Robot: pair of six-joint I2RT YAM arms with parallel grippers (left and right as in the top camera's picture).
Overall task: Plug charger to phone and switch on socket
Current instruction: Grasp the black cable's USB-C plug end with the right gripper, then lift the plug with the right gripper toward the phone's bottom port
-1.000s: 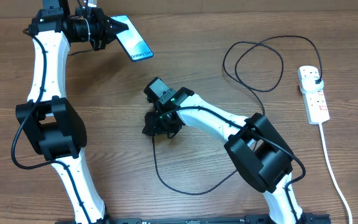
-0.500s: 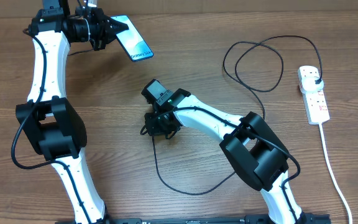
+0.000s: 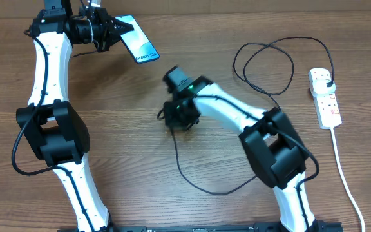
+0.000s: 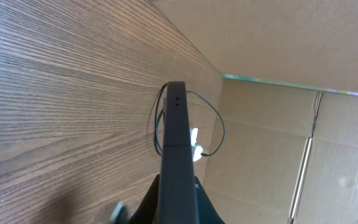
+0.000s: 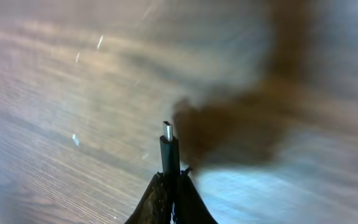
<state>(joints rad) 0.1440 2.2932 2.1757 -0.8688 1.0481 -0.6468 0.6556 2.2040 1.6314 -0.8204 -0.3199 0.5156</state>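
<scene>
Right tool (image 5: 171, 183) pinches charger (image 5: 169, 148) tip, protruding ahead; left tool (image 4: 174, 204) clamps phone (image 4: 176, 134) edgewise.

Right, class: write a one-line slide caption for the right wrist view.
Right pincer shut on the charger, its small connector tip sticking out over the blurred wooden table.

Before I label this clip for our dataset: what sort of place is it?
Probably a robot test bench: wood-grain table, cardboard panels behind it, a white power strip.
</scene>
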